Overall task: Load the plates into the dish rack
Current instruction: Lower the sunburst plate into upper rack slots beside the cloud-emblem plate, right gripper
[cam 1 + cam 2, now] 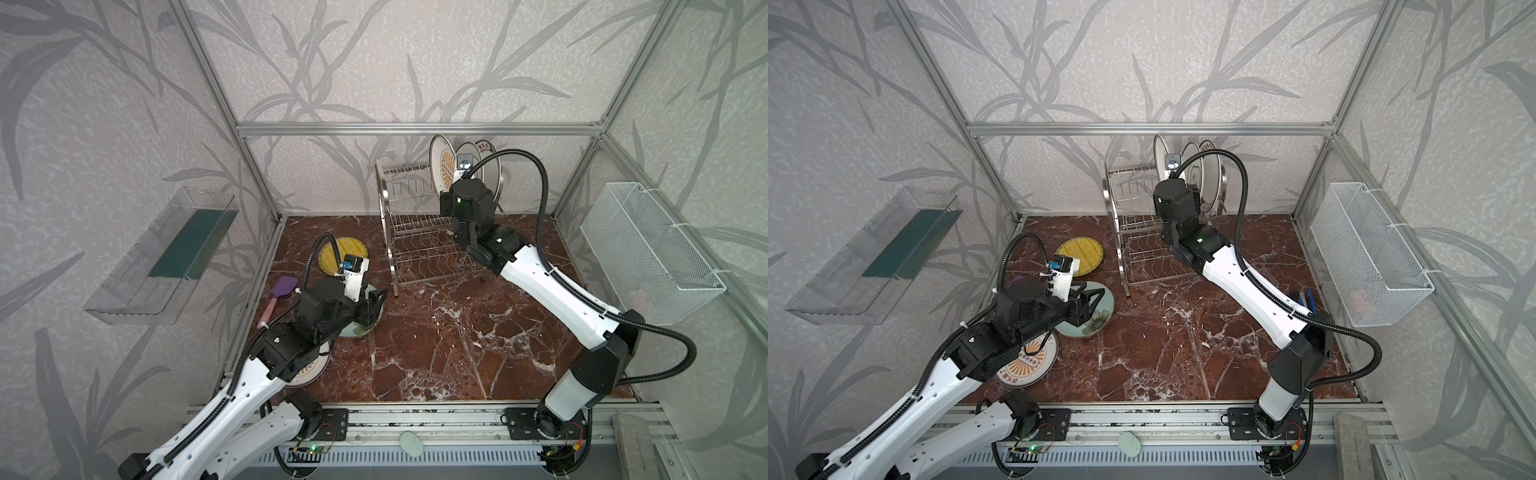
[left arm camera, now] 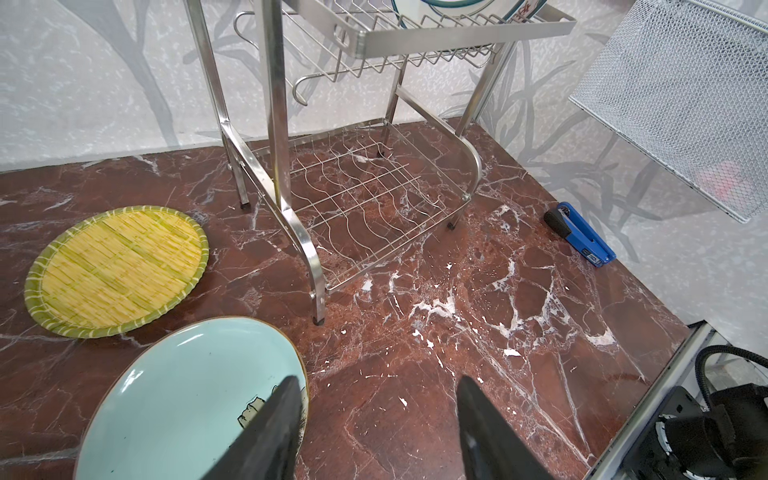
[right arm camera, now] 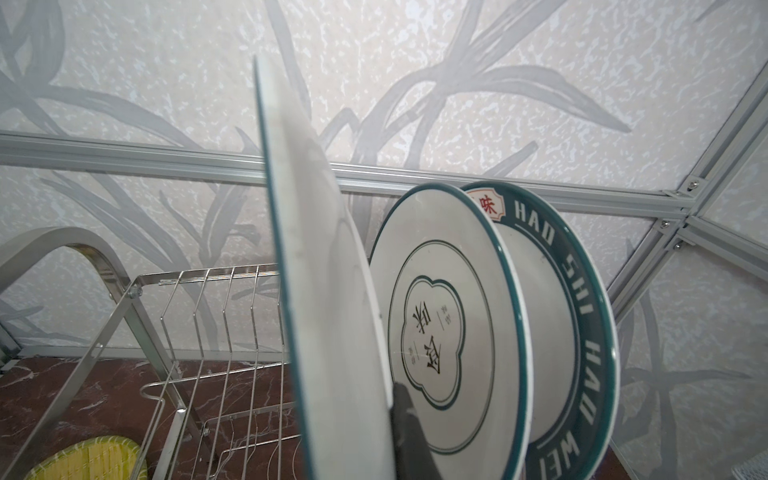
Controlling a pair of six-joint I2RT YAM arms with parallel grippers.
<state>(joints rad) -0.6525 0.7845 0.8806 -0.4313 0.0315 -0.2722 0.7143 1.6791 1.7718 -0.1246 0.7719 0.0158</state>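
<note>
Right gripper (image 3: 392, 399): clamped on upright sunburst plate (image 1: 445, 166) at dish rack (image 3: 226, 316) slots, racked plates (image 3: 457, 324) just beyond. Left gripper (image 2: 378, 415): spread over teal plate (image 2: 187, 395). I risk a rim-to-rim knock if misslotted.

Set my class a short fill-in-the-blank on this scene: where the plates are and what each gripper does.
The dish rack holds ___ plates upright on its upper shelf. The right gripper is shut on the upright sunburst plate, at the ___ end of that row in both top views. The left gripper hangs open at the rim of the teal plate, which lies ___ on the table.
Missing: three; left; flat.
</note>
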